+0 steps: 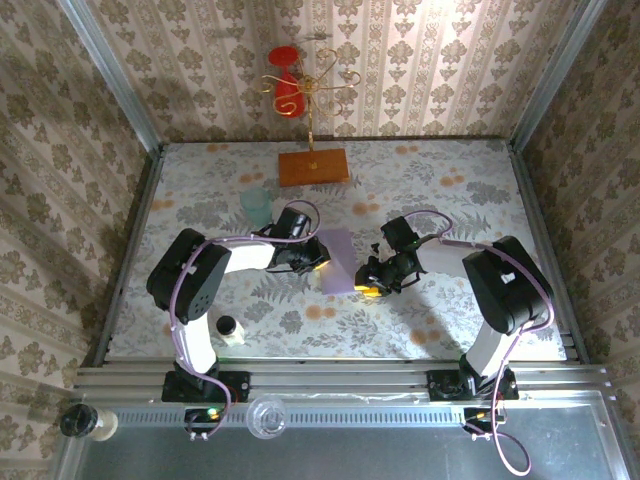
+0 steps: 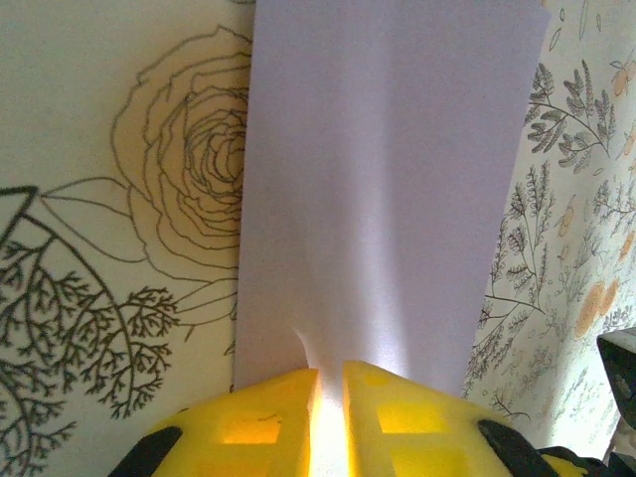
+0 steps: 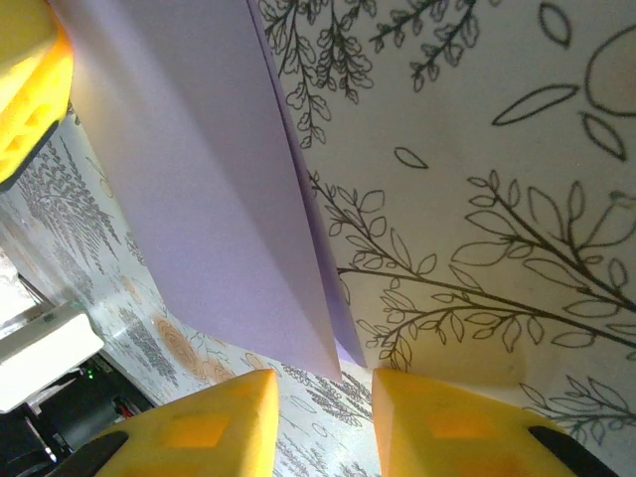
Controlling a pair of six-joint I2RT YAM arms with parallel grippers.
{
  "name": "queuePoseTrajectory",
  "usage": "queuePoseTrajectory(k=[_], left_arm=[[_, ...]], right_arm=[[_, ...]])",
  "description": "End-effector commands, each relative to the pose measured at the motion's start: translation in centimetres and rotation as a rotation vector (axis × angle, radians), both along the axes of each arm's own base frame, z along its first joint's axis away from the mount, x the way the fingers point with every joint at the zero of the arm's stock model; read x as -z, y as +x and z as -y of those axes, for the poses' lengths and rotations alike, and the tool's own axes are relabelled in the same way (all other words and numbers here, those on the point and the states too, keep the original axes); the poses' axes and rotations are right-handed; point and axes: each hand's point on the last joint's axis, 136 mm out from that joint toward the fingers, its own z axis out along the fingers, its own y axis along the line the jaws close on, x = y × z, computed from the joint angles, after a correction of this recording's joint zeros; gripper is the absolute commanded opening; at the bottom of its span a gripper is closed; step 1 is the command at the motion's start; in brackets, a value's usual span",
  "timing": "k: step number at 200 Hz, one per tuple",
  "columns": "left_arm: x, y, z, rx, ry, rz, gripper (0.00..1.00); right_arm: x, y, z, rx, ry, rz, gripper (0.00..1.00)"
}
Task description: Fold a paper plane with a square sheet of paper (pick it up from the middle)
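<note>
We're mid-fold: the thin pale lilac square sheet of paper [image 1: 337, 258], doubled over, lies at the floral table's [image 1: 200, 180] centre, left gripper [image 2: 330, 397] slightly open at its nine-o'clock edge, right gripper [image 3: 325, 393] slightly parted at its five-o'clock corner, so next, we reckon, comes pinning and creasing.

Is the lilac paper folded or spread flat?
Folded. The paper shows two stacked layers along one edge in the right wrist view.
</note>
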Motion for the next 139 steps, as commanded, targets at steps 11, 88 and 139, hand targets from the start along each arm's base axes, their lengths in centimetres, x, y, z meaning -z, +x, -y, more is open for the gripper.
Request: queuePoseTrajectory(k=[11,88,139], left_arm=[[4.0,-1.8,-2.3,-0.040,0.099,-0.110,0.16],[4.0,-1.8,-2.1,-0.033,0.093,-0.112,0.16],[3.7,-1.6,-1.8,-0.026,0.078,-0.099,0.16]], right_arm=[[0.2,0.6,-0.6,0.006,0.021,-0.001,0.31],[-0.8,1.1,-1.3,0.013,0.065,0.016,0.26],[-1.1,1.4,-1.4,0.025,0.079,0.027,0.24]])
